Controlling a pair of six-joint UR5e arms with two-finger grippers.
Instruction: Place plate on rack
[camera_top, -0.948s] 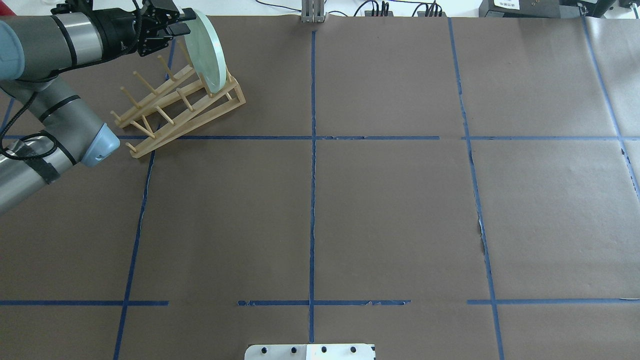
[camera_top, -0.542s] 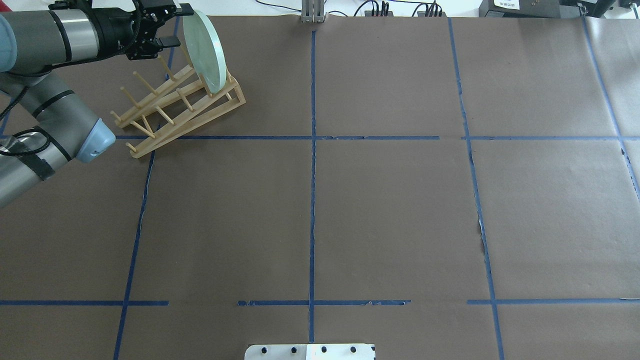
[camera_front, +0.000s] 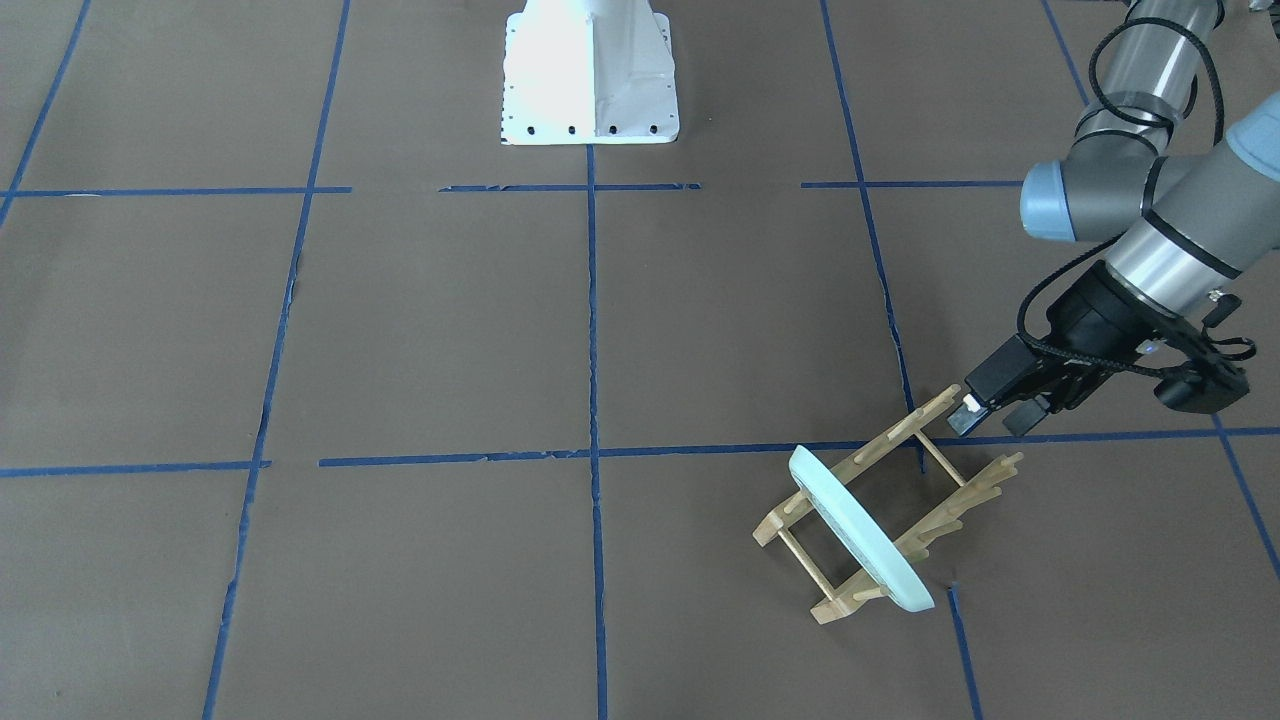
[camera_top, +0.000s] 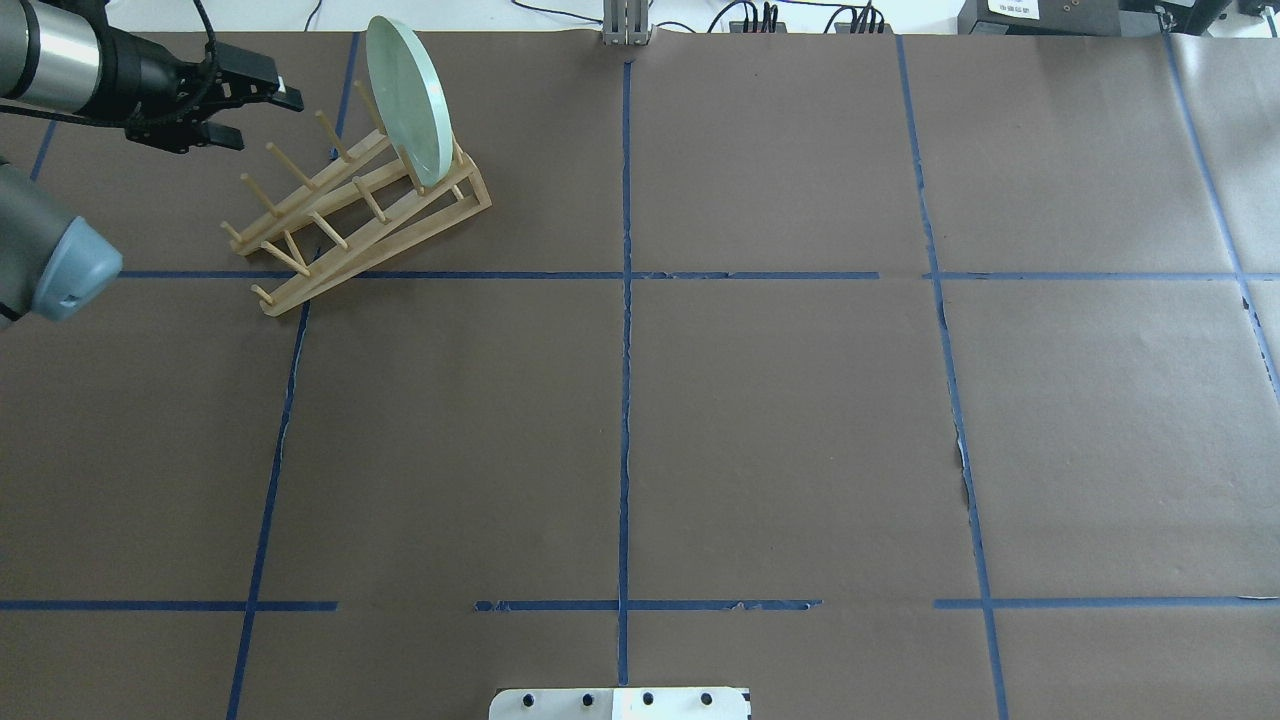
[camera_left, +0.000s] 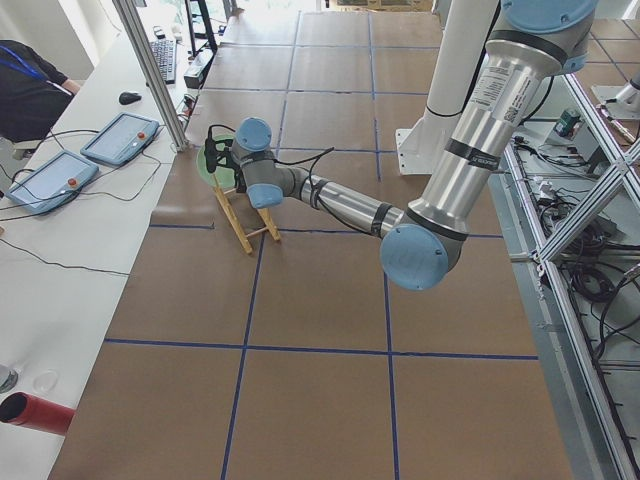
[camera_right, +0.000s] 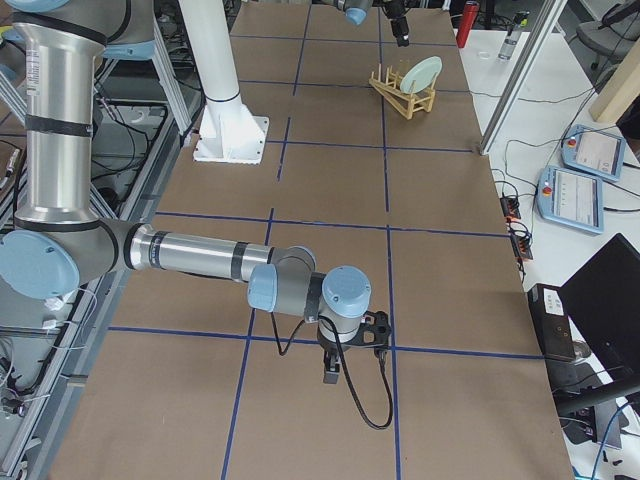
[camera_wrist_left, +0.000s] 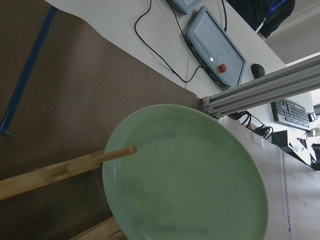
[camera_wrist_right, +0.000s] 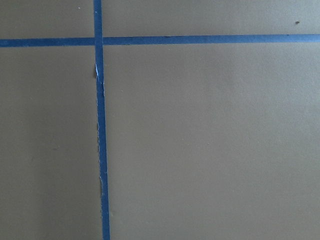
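The pale mint-green plate (camera_top: 405, 95) stands on edge between the pegs at the high end of the wooden rack (camera_top: 340, 225), at the table's far left. It takes up the lower middle of the left wrist view (camera_wrist_left: 190, 175), with a rack peg (camera_wrist_left: 117, 151) in front of it. My left gripper (camera_top: 270, 120) is open and empty, off to the left of the rack and clear of the plate. In the front view the left gripper (camera_front: 992, 420) hovers beside the rack (camera_front: 880, 447) and the plate (camera_front: 860, 545). My right gripper (camera_right: 335, 370) hangs over bare table, open and empty.
The white robot base plate (camera_top: 620, 703) sits at the near table edge. An aluminium post (camera_top: 625, 25) and cables stand along the far edge. Blue tape lines (camera_wrist_right: 100, 125) cross the brown table cover.
My left gripper has drawn back to the left, away from the plate's top rim. The plate stays standing in the rack.
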